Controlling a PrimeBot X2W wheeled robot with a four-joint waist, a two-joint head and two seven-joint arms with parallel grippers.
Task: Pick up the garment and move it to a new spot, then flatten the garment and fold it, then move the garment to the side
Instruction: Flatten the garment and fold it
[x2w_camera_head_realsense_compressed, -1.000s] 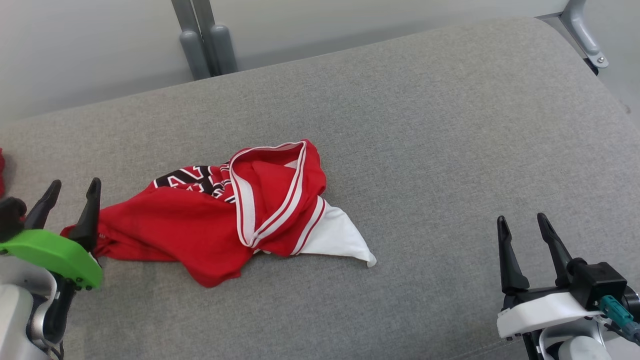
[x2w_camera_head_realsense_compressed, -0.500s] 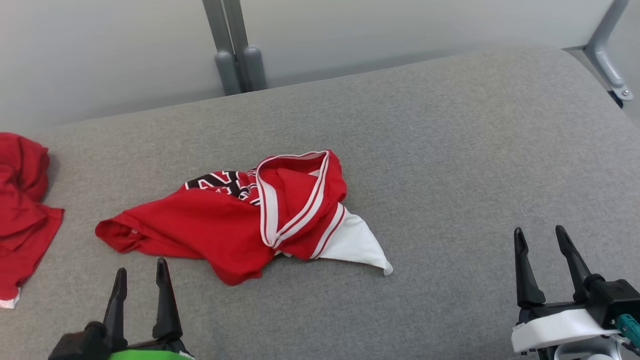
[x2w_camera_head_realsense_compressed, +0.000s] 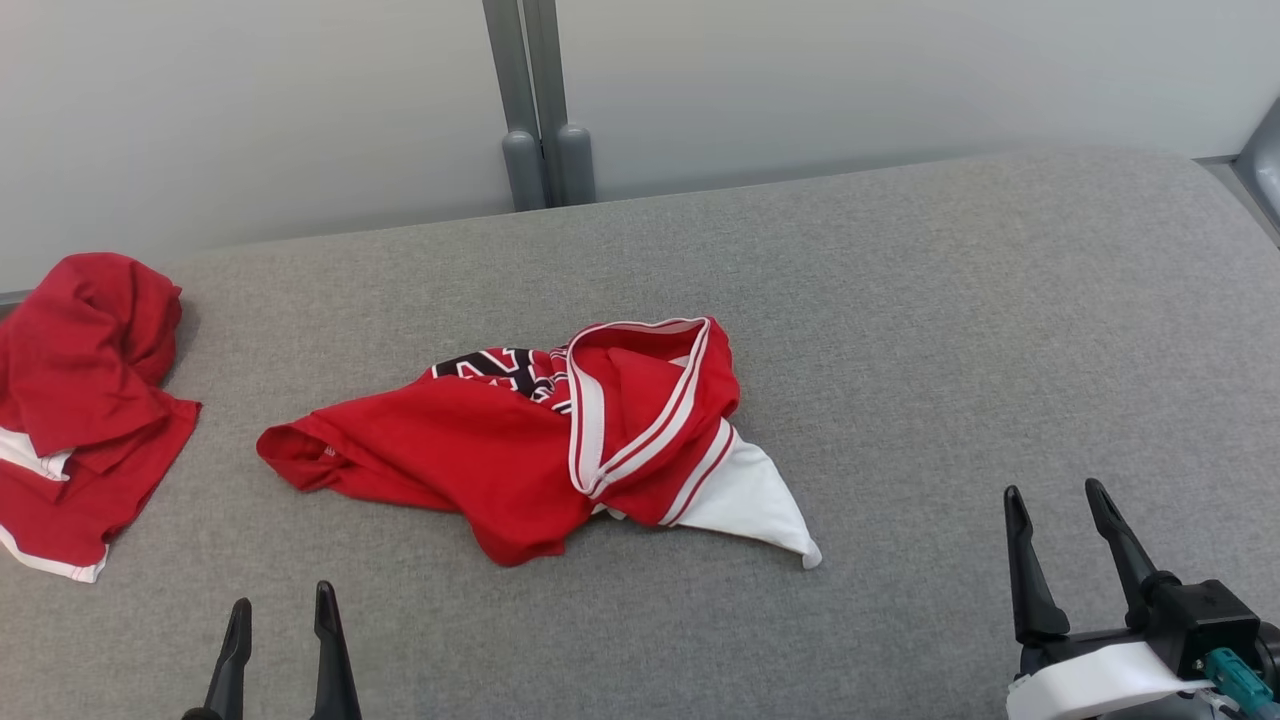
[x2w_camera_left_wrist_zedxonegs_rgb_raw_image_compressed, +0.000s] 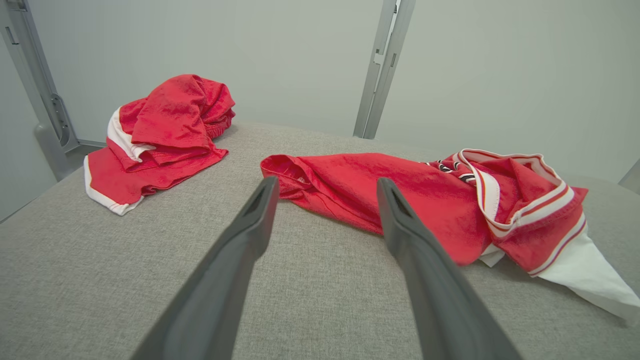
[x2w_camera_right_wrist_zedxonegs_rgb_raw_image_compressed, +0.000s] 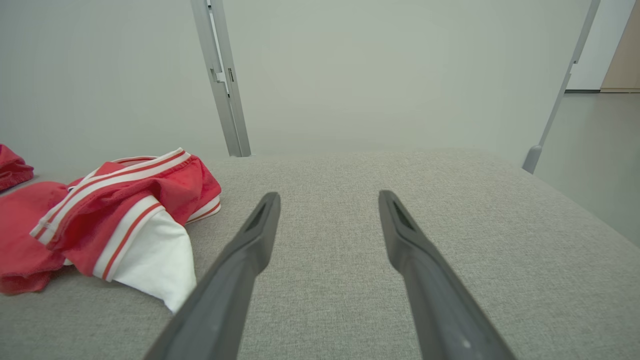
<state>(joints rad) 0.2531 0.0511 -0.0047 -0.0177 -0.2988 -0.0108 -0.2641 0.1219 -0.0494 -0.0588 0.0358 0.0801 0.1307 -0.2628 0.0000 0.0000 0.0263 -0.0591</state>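
Observation:
A red garment (x2w_camera_head_realsense_compressed: 520, 450) with white trim and black lettering lies crumpled in the middle of the grey padded surface (x2w_camera_head_realsense_compressed: 900, 300), a white corner sticking out at its right. My left gripper (x2w_camera_head_realsense_compressed: 281, 600) is open near the front edge, apart from the garment's left end and holding nothing. Its wrist view has the garment (x2w_camera_left_wrist_zedxonegs_rgb_raw_image_compressed: 400, 195) just beyond the spread left gripper (x2w_camera_left_wrist_zedxonegs_rgb_raw_image_compressed: 326, 182). My right gripper (x2w_camera_head_realsense_compressed: 1054, 490) is open at the lower right, well clear of the cloth. In the right wrist view the garment (x2w_camera_right_wrist_zedxonegs_rgb_raw_image_compressed: 100, 220) lies left of the right gripper (x2w_camera_right_wrist_zedxonegs_rgb_raw_image_compressed: 328, 195).
A second red and white garment (x2w_camera_head_realsense_compressed: 80, 400) is bunched at the surface's far left (x2w_camera_left_wrist_zedxonegs_rgb_raw_image_compressed: 160, 130). Grey metal posts (x2w_camera_head_realsense_compressed: 540, 150) stand behind the back edge against a pale wall. The surface rounds off at the right (x2w_camera_right_wrist_zedxonegs_rgb_raw_image_compressed: 575, 220).
The head camera has swung left, bringing the second red garment into view. My left gripper has drawn back from the garment's left end to the front edge, still open. The garment lies unmoved.

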